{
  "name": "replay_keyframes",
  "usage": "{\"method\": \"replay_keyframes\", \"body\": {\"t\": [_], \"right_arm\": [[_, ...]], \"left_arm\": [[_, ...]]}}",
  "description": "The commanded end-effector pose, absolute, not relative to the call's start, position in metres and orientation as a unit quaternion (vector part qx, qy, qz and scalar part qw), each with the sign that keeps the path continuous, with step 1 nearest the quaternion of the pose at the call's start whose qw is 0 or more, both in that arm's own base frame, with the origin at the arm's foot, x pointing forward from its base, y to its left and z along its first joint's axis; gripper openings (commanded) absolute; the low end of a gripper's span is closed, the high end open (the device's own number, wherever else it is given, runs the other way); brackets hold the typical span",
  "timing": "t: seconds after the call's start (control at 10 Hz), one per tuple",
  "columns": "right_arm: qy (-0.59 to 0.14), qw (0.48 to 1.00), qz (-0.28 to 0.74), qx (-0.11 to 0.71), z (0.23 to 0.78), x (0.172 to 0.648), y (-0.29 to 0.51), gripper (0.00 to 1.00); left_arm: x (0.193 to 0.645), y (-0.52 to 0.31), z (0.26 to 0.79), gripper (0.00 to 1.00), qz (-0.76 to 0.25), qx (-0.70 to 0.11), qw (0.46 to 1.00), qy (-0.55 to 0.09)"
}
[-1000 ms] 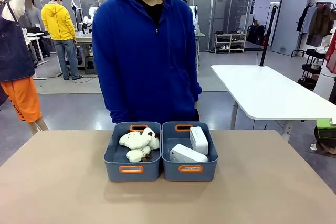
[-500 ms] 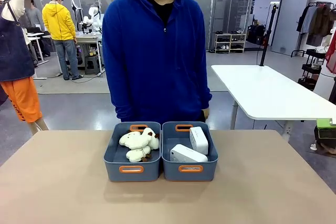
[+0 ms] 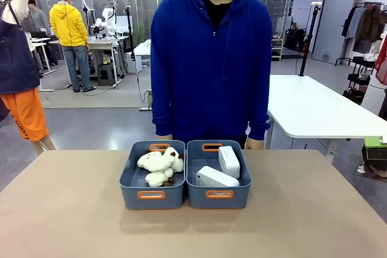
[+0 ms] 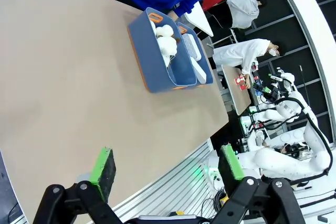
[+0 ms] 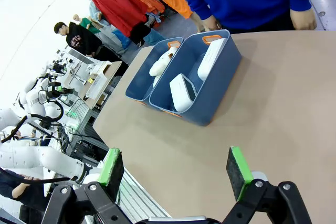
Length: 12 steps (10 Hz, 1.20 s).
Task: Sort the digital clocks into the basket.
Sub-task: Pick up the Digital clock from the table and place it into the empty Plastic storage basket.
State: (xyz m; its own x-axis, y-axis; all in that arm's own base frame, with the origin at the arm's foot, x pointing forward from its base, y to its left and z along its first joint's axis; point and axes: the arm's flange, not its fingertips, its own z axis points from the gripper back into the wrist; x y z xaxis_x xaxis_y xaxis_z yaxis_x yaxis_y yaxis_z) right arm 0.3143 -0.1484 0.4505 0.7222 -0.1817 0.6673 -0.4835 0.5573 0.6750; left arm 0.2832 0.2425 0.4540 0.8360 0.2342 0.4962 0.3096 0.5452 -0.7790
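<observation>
Near the tan desk's (image 3: 72,209) far edge, two white rounded plastic digital clocks (image 3: 221,170) lie in the blue-grey plastic basket (image 3: 218,197), well apart from both open, empty pincers: left pincer (image 4: 167,166), right pincer (image 5: 175,171).

Person (image 3: 211,58) in blue hoodie shifted toward the table's right side, hands now lowered

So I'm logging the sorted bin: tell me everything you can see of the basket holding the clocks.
The basket is a blue-grey rectangular bin that looks like plastic, with orange-rimmed handle slots at both ends. It sits upright on the tan table, on the robot's right of an identical bin of plush toys, their long sides touching. Two white clocks lie inside. Nothing grips it.
</observation>
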Motion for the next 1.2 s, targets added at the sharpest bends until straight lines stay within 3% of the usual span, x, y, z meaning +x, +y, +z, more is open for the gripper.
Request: {"method": "replay_keyframes", "body": {"t": [0.0,1.1], "right_arm": [[-0.371,0.801,0.093,0.46,0.4505,0.3154,-0.1475,1.0],[-0.371,0.801,0.093,0.46,0.4505,0.3154,-0.1475,1.0]], "left_arm": [[0.2809,0.2424,0.4576,1.0,-0.019,-0.475,0.834,-0.279],[0.2809,0.2424,0.4576,1.0,-0.019,-0.475,0.834,-0.279]]}}
